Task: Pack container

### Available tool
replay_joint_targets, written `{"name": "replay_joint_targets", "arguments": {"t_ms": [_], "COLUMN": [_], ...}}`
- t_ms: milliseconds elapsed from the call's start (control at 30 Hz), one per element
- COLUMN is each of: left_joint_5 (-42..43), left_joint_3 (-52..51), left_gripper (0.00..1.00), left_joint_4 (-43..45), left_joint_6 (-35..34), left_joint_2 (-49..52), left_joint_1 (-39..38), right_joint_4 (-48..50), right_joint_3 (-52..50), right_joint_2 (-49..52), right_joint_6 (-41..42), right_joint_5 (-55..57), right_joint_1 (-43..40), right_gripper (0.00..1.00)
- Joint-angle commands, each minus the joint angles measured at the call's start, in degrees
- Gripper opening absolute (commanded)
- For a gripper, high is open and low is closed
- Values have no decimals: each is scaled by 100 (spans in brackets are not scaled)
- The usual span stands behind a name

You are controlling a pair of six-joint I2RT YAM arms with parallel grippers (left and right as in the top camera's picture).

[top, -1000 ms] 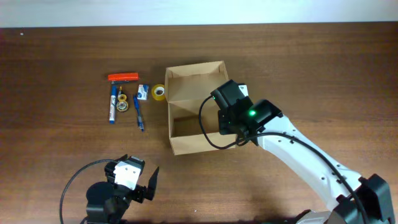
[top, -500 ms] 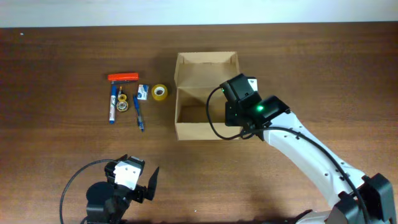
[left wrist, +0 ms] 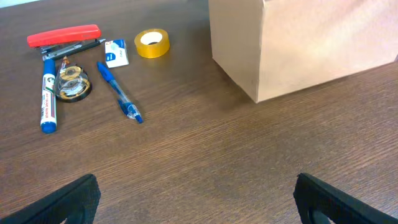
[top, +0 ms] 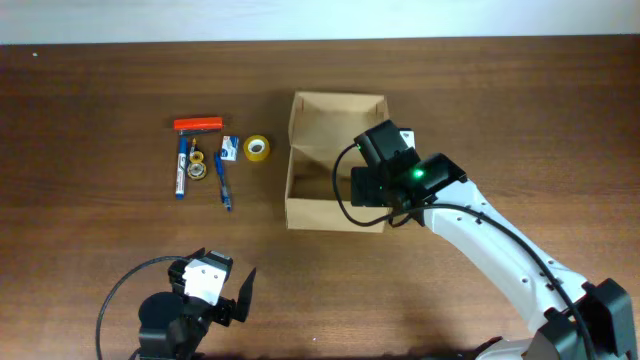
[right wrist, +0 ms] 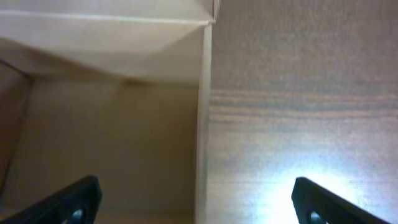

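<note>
The container (top: 318,135) is a tan cardboard box standing open in the middle of the table, its flap lid raised at the far side. My right gripper (top: 378,190) hangs over the box's right wall, open. In the right wrist view that wall (right wrist: 203,118) runs up between the two dark fingertips of the right gripper (right wrist: 199,199), touching neither. Only bare cardboard floor shows inside. My left gripper (top: 222,270) rests open at the near left, with bare wood between the fingers of the left gripper (left wrist: 199,199). The container's corner (left wrist: 305,43) fills the top right of the left wrist view.
Left of the box lie a yellow tape roll (top: 257,148), a small white and blue packet (top: 230,148), a blue pen (top: 222,182), a clear tape roll (top: 197,165), a blue marker (top: 181,168) and a red stapler (top: 198,124). The right arm reaches in from the near right.
The box has slid to the right and turned square to the table. My right gripper was shut on the box's right wall and has now opened. The left arm has not moved.
</note>
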Motion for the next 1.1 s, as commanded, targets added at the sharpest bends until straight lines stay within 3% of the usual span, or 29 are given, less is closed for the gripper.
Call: {"name": "replay_joint_targets", "arguments": {"t_ms": [0, 233, 567, 700, 1067], "left_joint_5": [-39, -39, -39, -39, -39], "left_joint_3": [-33, -33, -33, -33, -33], "left_gripper": [99, 99, 99, 99, 99], "left_joint_4": [9, 9, 9, 9, 9], "left_joint_6": [-52, -52, -52, -52, -52], "left_joint_2": [-55, -55, -55, -55, -55], "left_joint_1": [-24, -24, -22, -24, -24], "right_joint_4": [-81, -175, -361, -400, -968], "right_joint_3": [-20, -22, -229, -243, -240], "right_joint_2": [-151, -367, -179, -245, -1821], "right_joint_6": [2, -254, -269, -671, -1956], "right_joint_5": [-114, -752, -776, -1156, -1834], "right_joint_1": [-15, -15, -11, -11, -15], "right_gripper": [99, 99, 99, 99, 99]}}
